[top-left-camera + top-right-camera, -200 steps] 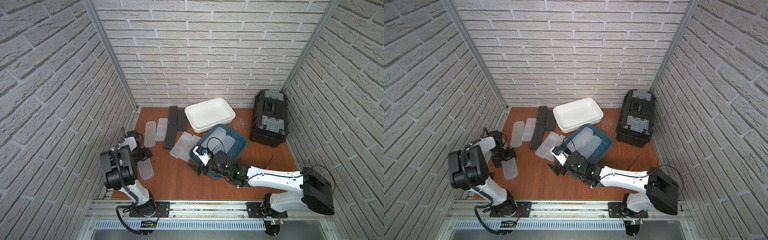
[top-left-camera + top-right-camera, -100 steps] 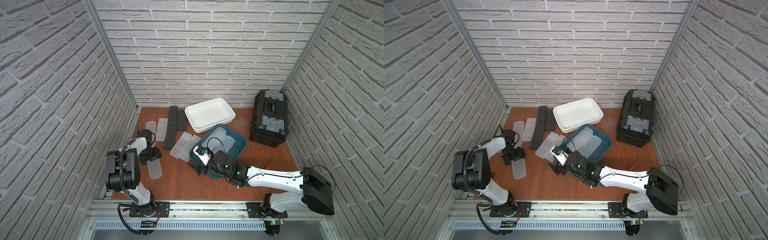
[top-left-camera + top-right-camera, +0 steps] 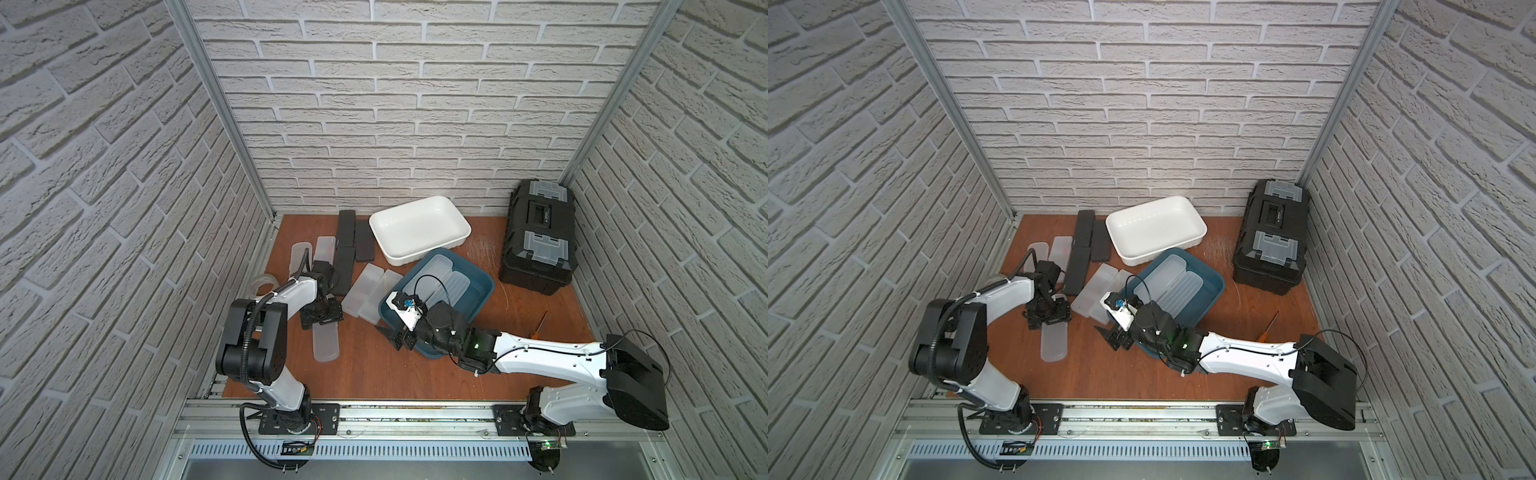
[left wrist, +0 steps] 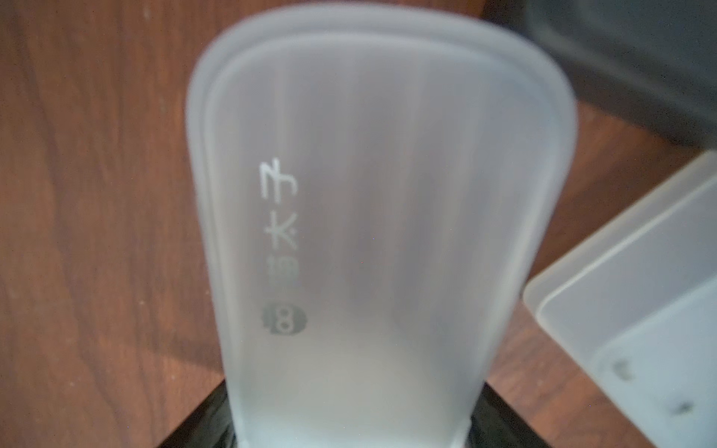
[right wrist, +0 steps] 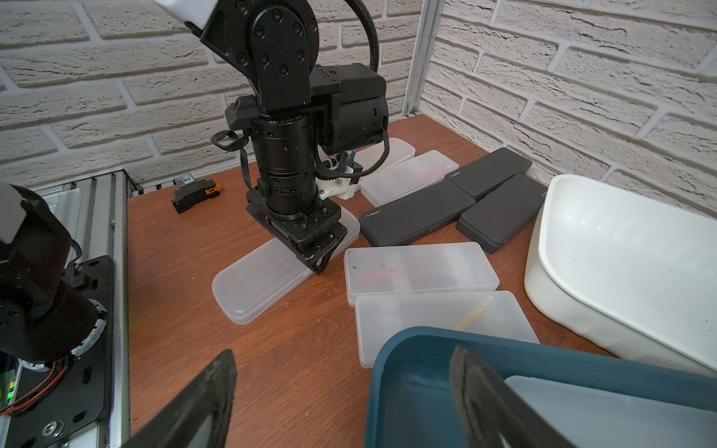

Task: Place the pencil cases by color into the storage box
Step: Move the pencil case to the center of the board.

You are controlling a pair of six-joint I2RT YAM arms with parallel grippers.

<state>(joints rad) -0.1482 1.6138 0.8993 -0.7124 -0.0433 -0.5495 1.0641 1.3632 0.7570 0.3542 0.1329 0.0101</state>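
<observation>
Left wrist: frosted pencil case [image 4: 368, 232], clamped in left tool [image 5: 316, 256], drawn from worktop's [image 3: 374, 374] left edge toward blue bin [image 3: 478, 286]; right tool [image 5: 341, 355] agape.

Three black cases [image 3: 347, 226], at least seven frosted cases [image 3: 326, 345], two tubs [image 3: 417, 228].

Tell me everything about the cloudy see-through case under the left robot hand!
The frosted case is a long, flat box of cloudy, see-through plastic with rounded corners and a raised line round its edge. The left wrist view shows small printed marks near one end. It looks closed and rests on the brown table, apart from the other cases. The left gripper pinches it near the middle across its width, and both ends stick out free.
</observation>
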